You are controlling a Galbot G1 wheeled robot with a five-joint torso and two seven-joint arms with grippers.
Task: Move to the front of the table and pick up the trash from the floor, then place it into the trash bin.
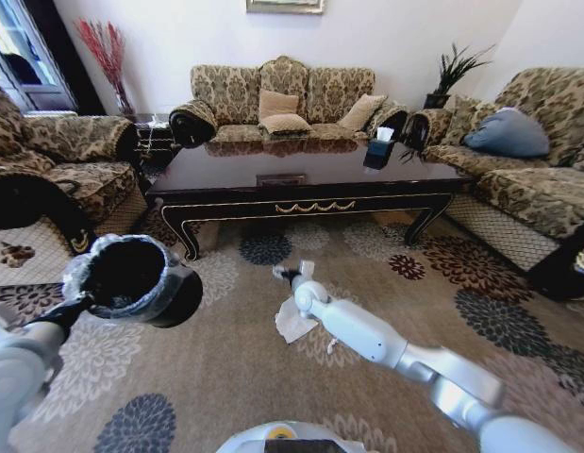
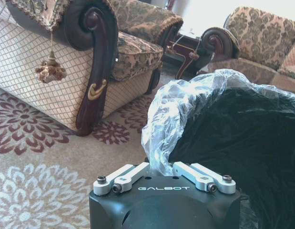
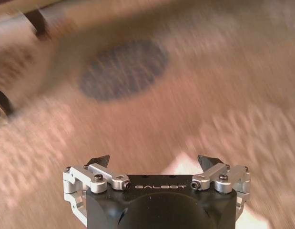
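I see the floor (image 1: 244, 377) in beige with round flowers in brown, dark blue and cream; the table (image 1: 301, 175) is glossy dark brown with gold ornament; the trash bin (image 1: 131, 280) is black, the crumpled paper (image 1: 293, 321) white

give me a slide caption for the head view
Left tool holds the lined trash bin up while the right tool reaches over white paper on the floor.

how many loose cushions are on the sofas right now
4: two tan cushions stacked mid-sofa behind the table, one at its right end, a blue one on the right sofa. Others may be hidden.
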